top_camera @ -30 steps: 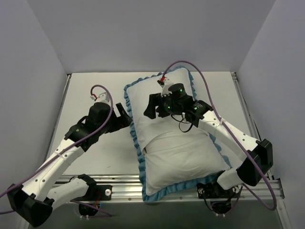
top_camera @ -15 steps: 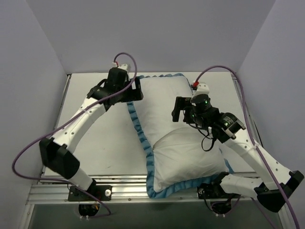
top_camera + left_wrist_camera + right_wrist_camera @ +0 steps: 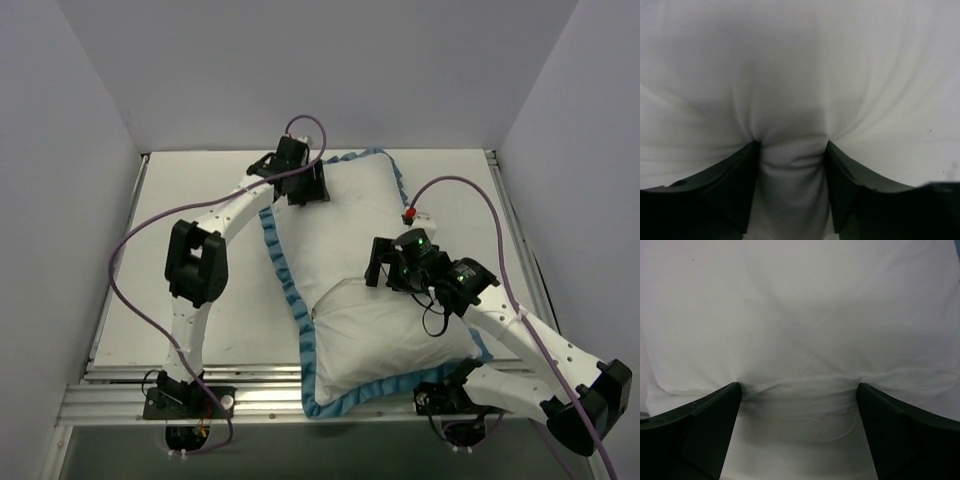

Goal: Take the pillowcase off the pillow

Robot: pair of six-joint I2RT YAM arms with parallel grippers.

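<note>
Left claw (image 3: 300, 186), seen from above, now sits on the far-left corner of the pillowcase (image 3: 340, 220). 1 second ago it hovered off to the side, over the counter (image 3: 240, 320) by the blue ruffle trim (image 3: 275, 255), so it has swung across to reach the cloth. The right claw (image 3: 385, 263) has drawn back from the far half to the middle, just above a flap line crossing the white reverse. The cover still lies at nearly the same angle as before. The pillow (image 3: 390, 340) is still inside and swells the near half. I cannot tell whether any bare cushion shows at the flap.

From the left wrist, the left claw (image 3: 792, 145) has narrowed onto a raised fold of white pillowcase (image 3: 800, 75). The ridge stands between the 2 fingers and creases fan out from their tips, so it looks like a real grip.

From the right wrist, the right claw (image 3: 799, 387) is spread wide, its tips pressed down on the pillowcase (image 3: 800, 305). A seam or flap edge lies between them and nothing is gripped.

My reading is that 1 arm has the cover anchored and the other is set to work the opening. Stripping has barely begun.
</note>
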